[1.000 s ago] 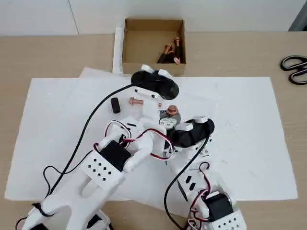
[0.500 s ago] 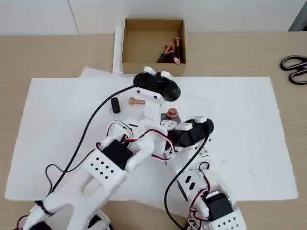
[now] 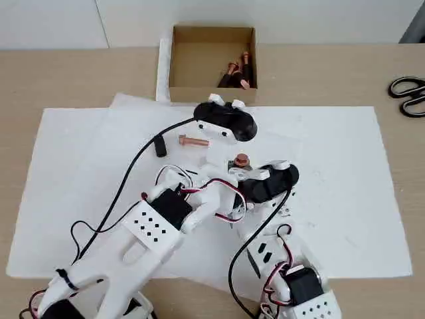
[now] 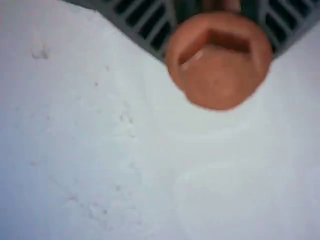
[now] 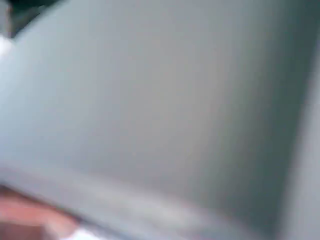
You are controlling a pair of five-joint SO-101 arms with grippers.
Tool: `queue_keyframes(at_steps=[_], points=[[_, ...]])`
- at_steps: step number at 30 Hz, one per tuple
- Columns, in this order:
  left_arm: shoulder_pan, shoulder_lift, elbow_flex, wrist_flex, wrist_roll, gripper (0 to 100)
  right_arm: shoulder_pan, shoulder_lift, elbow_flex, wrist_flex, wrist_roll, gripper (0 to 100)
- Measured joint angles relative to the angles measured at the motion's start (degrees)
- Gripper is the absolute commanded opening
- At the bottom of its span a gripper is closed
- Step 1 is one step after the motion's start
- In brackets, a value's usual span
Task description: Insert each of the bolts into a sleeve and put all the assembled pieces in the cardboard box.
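We see a white sheet point(image 3: 345, 199) spread on the wooden table point(image 3: 66, 73), with both arms over its middle. The left arm point(image 3: 153, 226) comes in from the near left corner and the right arm point(image 3: 292, 279) from the near right. Their heads cover the left gripper point(image 3: 229, 136) and the right gripper point(image 3: 240, 170), so we cannot tell how either one stands or whether it grips anything.

The cardboard box point(image 3: 192, 63) sits on the table just past the sheet's far edge. A few assembled pieces point(image 3: 236, 72), copper bolts in dark sleeves, lie huddled against its right wall; they overlap, so we cannot count them surely.

Scissors point(image 3: 408, 95) are cut off at the right edge.

A loose bolt point(image 3: 192, 141) lies flat on the sheet, its long axis running left to right and its head toward the left. Between the two arm heads an upright bolt point(image 3: 242, 160) shows its head, which faces up; its shank is hidden. In the left wrist view that head sits against a grey ribbed part point(image 4: 135, 20).

A black sleeve point(image 3: 159, 145) lies near the loose bolt's head, apart from it.
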Motion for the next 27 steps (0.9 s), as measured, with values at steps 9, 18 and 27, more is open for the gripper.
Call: queue_keyframes(at_steps=[9, 18, 27], points=[[0.1, 0.5, -1.2, 5.3, 0.0, 16, -0.2, -0.1, -0.1, 0.0, 0.0, 0.4], [0.1, 0.3, -1.2, 6.5, 0.0, 18, -0.2, -0.1, -0.1, 0.0, 0.0, 0.4], [0.0, -6.6, -1.5, 15.8, 0.0, 30, 0.4, -0.1, -0.1, 0.0, 0.1, 0.4]])
